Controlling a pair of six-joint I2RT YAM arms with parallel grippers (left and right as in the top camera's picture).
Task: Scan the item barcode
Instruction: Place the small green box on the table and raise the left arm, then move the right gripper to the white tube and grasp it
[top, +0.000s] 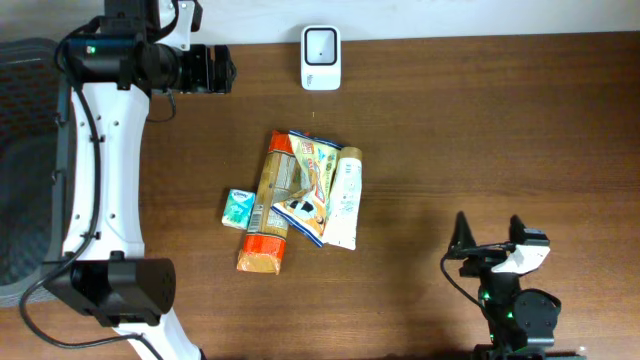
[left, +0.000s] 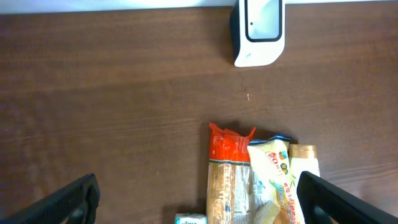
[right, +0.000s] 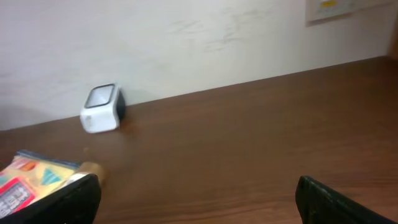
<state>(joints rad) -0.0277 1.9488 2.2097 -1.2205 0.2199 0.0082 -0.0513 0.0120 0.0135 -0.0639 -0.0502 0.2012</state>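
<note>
The white barcode scanner (top: 320, 57) (left: 258, 31) (right: 99, 109) stands at the table's far edge. A heap of items lies mid-table: a long orange-and-tan packet (top: 268, 205) (left: 227, 174), a yellow snack bag (top: 310, 185) (left: 270, 168), a white tube (top: 345, 195) (left: 305, 162) and a small teal pack (top: 237, 208) (left: 189, 218). My left gripper (top: 222, 68) (left: 199, 205) hovers at the far left, left of the scanner, open and empty. My right gripper (top: 490, 232) (right: 199, 199) is open and empty at the near right, apart from the heap.
The left arm's white links (top: 100, 170) run along the table's left side. A dark grey bin (top: 25, 160) sits beyond the left edge. The white wall (right: 186, 43) rises just behind the scanner.
</note>
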